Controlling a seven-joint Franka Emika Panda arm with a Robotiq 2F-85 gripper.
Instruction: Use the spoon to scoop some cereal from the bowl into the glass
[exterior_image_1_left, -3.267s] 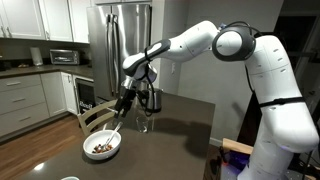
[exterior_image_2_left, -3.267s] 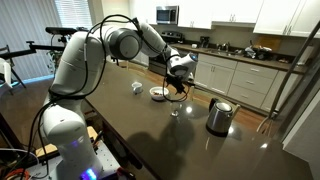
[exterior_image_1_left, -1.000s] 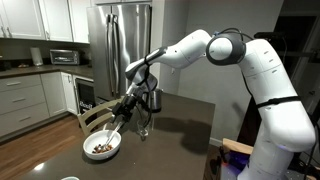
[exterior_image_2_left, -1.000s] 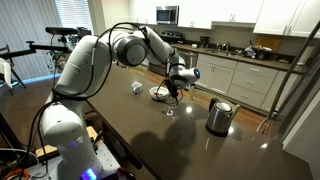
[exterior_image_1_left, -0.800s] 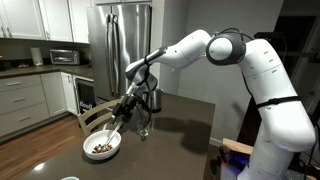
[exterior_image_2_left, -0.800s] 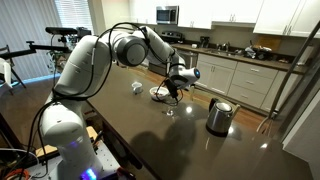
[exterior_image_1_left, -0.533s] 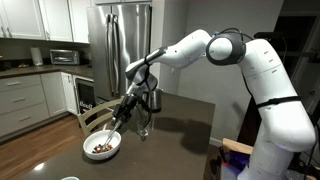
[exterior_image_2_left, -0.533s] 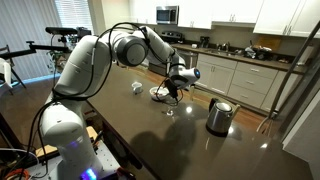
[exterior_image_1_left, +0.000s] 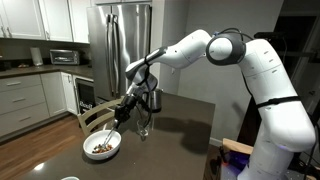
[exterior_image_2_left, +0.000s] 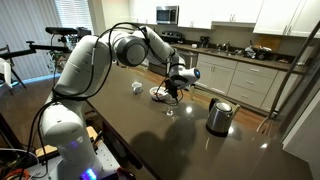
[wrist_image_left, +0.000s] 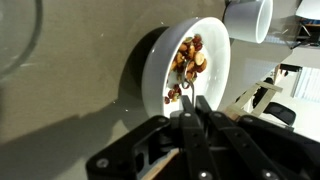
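The white bowl stands near the table's edge with brown cereal heaped in it. My gripper hangs tilted just above the bowl's rim. In the wrist view its two fingers stand close together, pinching the thin spoon, whose small head pokes out past the fingertips over the cereal. The short clear glass stands on the table beside the bowl, close to the gripper.
A steel kettle stands behind the glass. A white cup sits beyond the bowl. The dark table stretches away from the bowl; kitchen cabinets and a fridge lie behind.
The jaws have closed from wide open onto the spoon. The bowl and glass have stayed in place.
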